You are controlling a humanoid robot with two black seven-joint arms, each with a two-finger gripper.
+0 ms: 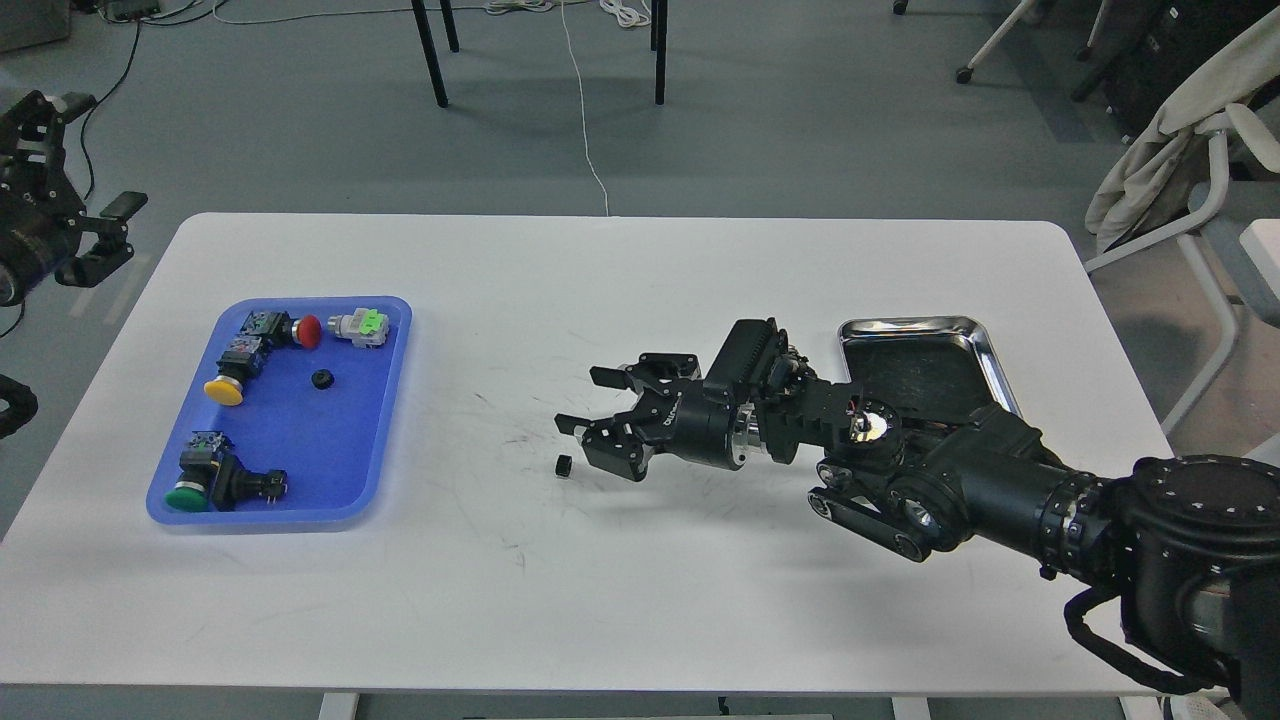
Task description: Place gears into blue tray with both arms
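Observation:
One small black gear (563, 466) lies on the white table (620, 280), just below and left of my right gripper's fingertips. My right gripper (583, 400) hangs above it, open, with nothing between its fingers. A second gear (322, 379) rests inside the blue tray (385, 440) at the table's left, among the push-button switches. My left gripper (103, 236) is held off the table's far left edge, well away from the tray, its two fingers apart and empty.
A shiny steel tray (988, 365) with a dark inside sits behind my right arm. The blue tray holds switches with red (308, 331), yellow (224, 390) and green (185, 495) caps, plus a grey-green part (362, 327). Chairs stand to the far right.

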